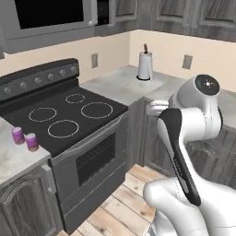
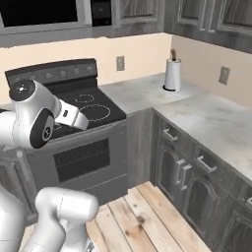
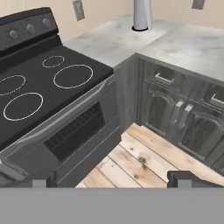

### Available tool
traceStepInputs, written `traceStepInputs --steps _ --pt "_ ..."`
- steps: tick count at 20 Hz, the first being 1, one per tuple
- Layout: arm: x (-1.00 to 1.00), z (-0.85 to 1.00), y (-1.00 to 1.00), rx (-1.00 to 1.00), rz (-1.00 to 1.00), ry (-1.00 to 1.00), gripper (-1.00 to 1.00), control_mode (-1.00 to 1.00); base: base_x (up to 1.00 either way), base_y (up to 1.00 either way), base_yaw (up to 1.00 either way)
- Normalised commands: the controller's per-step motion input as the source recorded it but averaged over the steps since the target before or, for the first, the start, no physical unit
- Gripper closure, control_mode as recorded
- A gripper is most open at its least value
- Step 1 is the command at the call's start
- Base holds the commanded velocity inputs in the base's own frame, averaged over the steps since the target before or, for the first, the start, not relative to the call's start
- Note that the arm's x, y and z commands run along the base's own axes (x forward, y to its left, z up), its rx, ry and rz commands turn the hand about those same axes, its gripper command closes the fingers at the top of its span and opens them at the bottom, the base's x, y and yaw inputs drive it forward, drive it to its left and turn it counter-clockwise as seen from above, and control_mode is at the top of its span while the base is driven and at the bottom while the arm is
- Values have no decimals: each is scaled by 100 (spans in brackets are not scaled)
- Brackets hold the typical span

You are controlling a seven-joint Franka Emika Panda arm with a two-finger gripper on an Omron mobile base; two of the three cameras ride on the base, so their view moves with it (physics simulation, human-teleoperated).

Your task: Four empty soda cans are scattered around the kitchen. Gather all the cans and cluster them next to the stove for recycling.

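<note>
End effector [image 3: 111, 180] hangs with tips apart, empty; stove [image 3: 39, 87] ahead-left, two purple cans [image 1: 25, 138] on the counter left of it.

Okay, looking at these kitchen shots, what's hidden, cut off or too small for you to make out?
- Purple cans on the counter left of the stove: too small in the left base view for any markings; in the right base view the arm hides that counter.
- Stove's rear left burner: cut off by the hand view's left edge.
- Paper towel holder: top cut off by the hand view's upper edge.
- Gripper: just the spread tips show, empty.
</note>
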Motion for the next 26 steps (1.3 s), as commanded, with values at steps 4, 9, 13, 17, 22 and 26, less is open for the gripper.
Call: traceStepInputs --steps 4,9,13,17,22,26 --pt "0 0 0 0 0 0 -100 100 0 0 -50" --pt "0 0 0 0 0 0 -100 100 0 -2 -49" --pt "0 0 0 0 0 0 -100 100 0 -12 -47" --pt "0 0 0 0 0 0 -100 100 0 -26 -43" --pt "0 0 0 0 0 0 -100 100 7 -42 -36" --pt "0 0 0 0 0 0 -100 100 10 -40 -35"
